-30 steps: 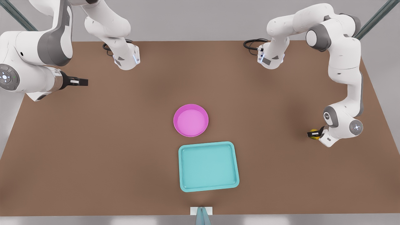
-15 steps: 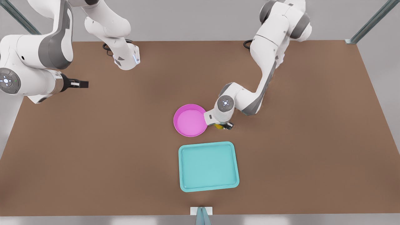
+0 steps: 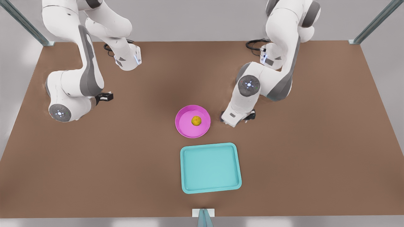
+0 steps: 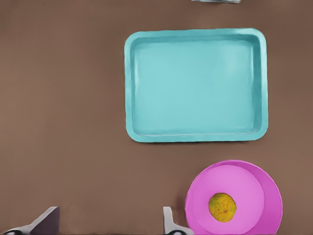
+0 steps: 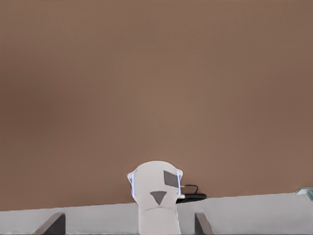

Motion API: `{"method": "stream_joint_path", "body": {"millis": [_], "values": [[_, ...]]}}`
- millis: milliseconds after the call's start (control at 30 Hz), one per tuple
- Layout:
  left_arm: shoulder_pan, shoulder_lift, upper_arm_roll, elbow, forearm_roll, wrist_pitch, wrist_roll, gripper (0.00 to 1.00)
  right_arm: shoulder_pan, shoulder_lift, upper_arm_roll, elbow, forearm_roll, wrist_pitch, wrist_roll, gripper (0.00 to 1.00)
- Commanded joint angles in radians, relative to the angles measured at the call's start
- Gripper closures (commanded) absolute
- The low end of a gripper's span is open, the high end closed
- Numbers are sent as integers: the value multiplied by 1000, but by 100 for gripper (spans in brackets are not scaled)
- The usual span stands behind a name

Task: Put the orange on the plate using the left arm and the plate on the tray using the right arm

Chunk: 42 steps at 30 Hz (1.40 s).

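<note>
The orange lies inside the magenta plate, near its middle, with nothing holding it. The teal tray lies just in front of the plate, nearer the table's front edge. My left gripper hangs over the table just to the front view's right of the plate. In the left wrist view its fingers are spread open beside the plate, the orange and the tray. My right gripper waits far to the front view's left; its fingers stand open.
Both arm bases stand at the table's back edge with black cables beside them. A small white and teal fixture sits at the front edge. Brown tabletop surrounds the plate and tray.
The left arm swung the orange from the front view's far right to the plate, let it go, and drew back to the plate's side. The right arm shifted inward over the table.
</note>
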Motion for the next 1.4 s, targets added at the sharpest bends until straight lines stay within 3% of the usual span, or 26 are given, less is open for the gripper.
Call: {"method": "stream_joint_path", "body": {"millis": [0,67,100,167,200,233,267,467,1000,1033,1100,1133,1200,1367], "values": [[1,-57,195,28,-8,-487,334,0,104,106,25,-106,112,693,17,0],[6,-45,299,28,-8,-481,461,0,150,253,34,-56,192,835,28,0],[44,-51,299,26,-18,-470,469,0,153,289,59,-34,233,860,49,0],[551,-102,-263,25,28,-423,464,0,187,338,62,-7,241,900,129,0],[635,-186,-368,-68,94,-214,461,0,211,349,62,1,243,910,161,0],[647,-234,-365,-143,100,-182,526,0,242,361,62,3,243,929,178,0],[650,-180,-362,-81,101,-272,523,0,288,378,62,9,244,952,215,0],[650,-178,-344,-67,100,-332,520,0,371,412,62,55,309,982,246,0],[650,-175,-344,-67,101,-343,509,0,397,484,62,58,306,1018,244,0],[650,-175,-344,-67,101,-343,510,0,396,484,62,58,306,1018,244,4],[650,-175,-344,-69,101,-343,518,0,396,484,62,59,306,1015,246,42],[650,-175,-344,-69,101,-345,516,0,396,482,62,59,306,1013,246,51],[650,-175,-344,-69,101,-345,510,0,396,482,62,69,306,1005,246,54],[648,-181,-344,-67,101,-345,501,0,394,479,62,76,298,1001,226,75]]}}
